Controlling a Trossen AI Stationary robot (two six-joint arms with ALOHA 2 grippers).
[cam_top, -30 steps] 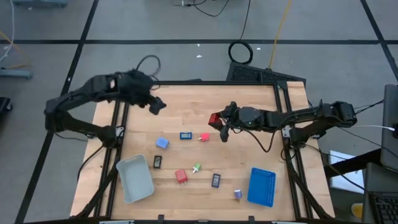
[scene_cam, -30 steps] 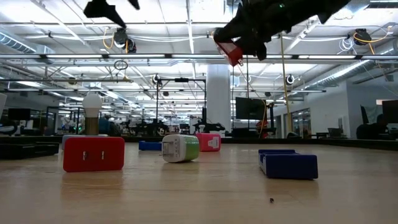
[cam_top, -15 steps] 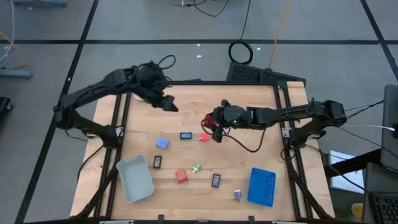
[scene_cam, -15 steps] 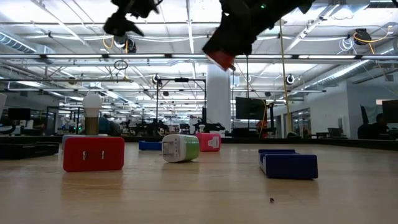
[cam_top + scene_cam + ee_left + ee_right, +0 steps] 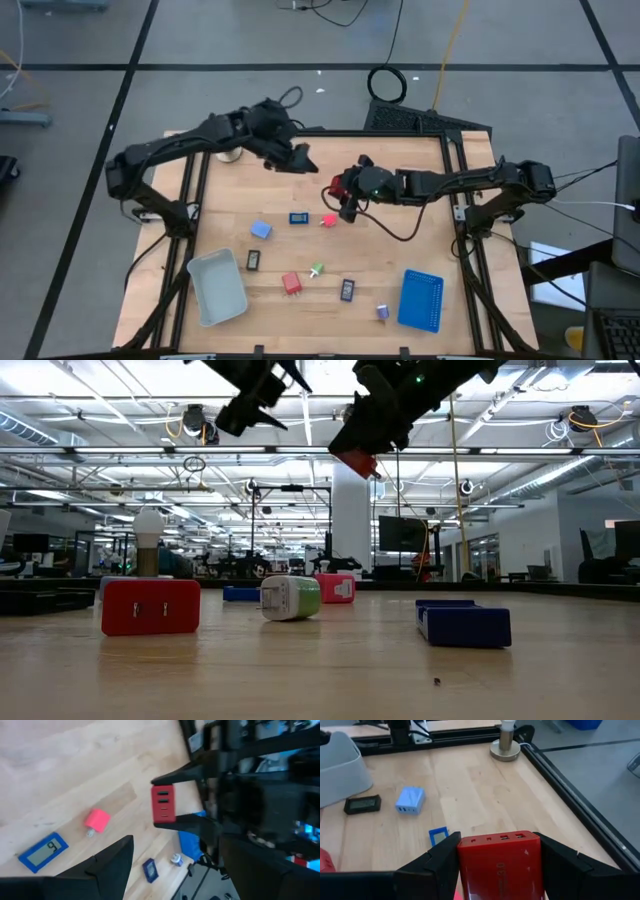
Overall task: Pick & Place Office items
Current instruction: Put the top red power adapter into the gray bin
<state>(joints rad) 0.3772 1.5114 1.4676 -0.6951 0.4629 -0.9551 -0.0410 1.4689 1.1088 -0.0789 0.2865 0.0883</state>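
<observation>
right gripper point(image 5: 343, 192): pinching red block point(image 5: 340, 189) by its two long sides, held up in the air over table centre; low view shows it well clear of the wood
red block: face w/ slots turned toward left arm, prob. so it can be taken from the free end
left gripper point(image 5: 304, 160): fingers spread, nothing between them; near the red block, pointed at it, not touching
why both close: looks like a handover mid-air, my guess only
rest of items: on table point(image 5: 400, 160), loose, apart from each other – light-blue block point(image 5: 261, 229), blue flat piece w/ display point(image 5: 298, 217), pink bit point(image 5: 328, 220), 2nd red block point(image 5: 291, 283), green-white bit point(image 5: 316, 269)
trays: grey tray point(image 5: 216, 287) front left, blue tray point(image 5: 421, 299) front right; red block not in either yet
</observation>
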